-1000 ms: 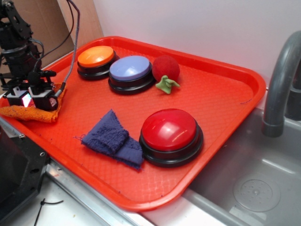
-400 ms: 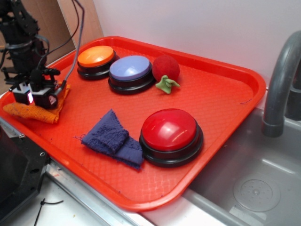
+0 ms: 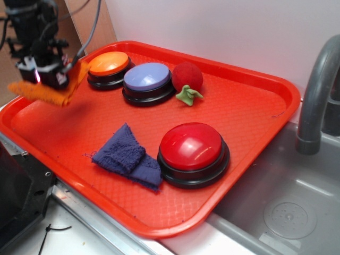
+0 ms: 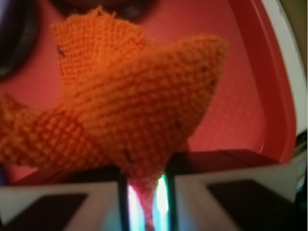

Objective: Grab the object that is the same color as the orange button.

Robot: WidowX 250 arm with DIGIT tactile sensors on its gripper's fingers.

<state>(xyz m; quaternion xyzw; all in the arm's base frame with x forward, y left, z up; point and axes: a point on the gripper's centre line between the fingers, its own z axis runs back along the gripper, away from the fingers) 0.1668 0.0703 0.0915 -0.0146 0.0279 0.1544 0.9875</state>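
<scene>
My gripper point(image 3: 47, 77) hangs above the tray's far left corner, shut on the folded orange knitted cloth point(image 3: 53, 91), which dangles clear of the tray floor. From the wrist camera the cloth point(image 4: 130, 115) fans out ahead of the jaws, and a pinched fold runs down between the two fingers around the gripper's midpoint point(image 4: 144, 202). The orange button point(image 3: 108, 64), domed on a black base, sits just right of the gripper at the tray's back left.
On the red tray point(image 3: 249, 114) stand a lavender button point(image 3: 147, 77), a big red button point(image 3: 191, 147), a dark blue cloth point(image 3: 126, 156) and a red ball with a green leaf point(image 3: 187, 77). A grey sink point(image 3: 281, 207) and faucet point(image 3: 314, 95) lie to the right.
The gripper has risen and shifted toward the back, lifting the orange cloth off the tray's left edge; earlier the cloth lay flat on the tray under it.
</scene>
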